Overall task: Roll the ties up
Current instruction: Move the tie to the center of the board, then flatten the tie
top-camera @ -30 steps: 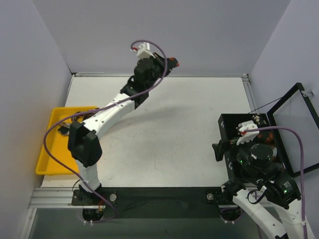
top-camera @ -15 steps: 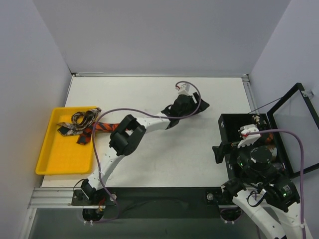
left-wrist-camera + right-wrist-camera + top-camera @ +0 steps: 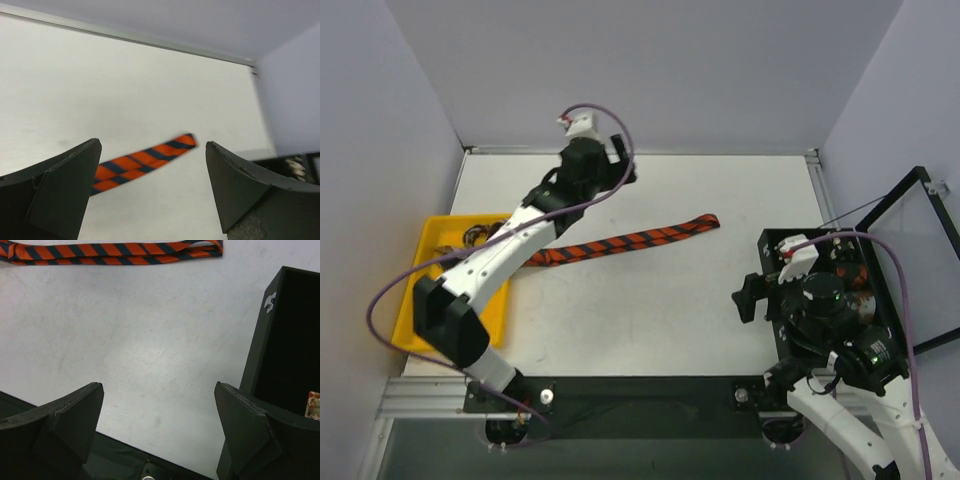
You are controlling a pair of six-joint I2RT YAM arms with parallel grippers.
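The red-orange and black striped tie (image 3: 620,241) lies flat on the white desk (image 3: 660,310), stretched out in a long slanted line. One end reaches towards the yellow tray (image 3: 410,320) at the left edge and passes under the left arm. The other end stops near the middle right of the desk, short of the black box (image 3: 775,245).

The left end effector (image 3: 616,165) hangs over the back of the desk, close to the rear wall and behind the tie. It is apart from the tie and not touching it. Its wrist view shows the left end effector (image 3: 152,146) with both fingers spread wide and nothing between them. The free end of the tie (image 3: 145,162) appears on the desk below the gap, slightly blurred.

The right end effector (image 3: 750,298) sits at the near right, just beside the left wall of the black box, well apart from the tie. From the right wrist camera, the right end effector (image 3: 159,387) is also wide open and empty. There the tie (image 3: 115,251) runs along the top edge of the view, far ahead of the fingers, with the black box (image 3: 265,340) standing to the right.

A few other patterned ties (image 3: 475,237) lie bunched in the yellow tray, partly hidden by the left arm.
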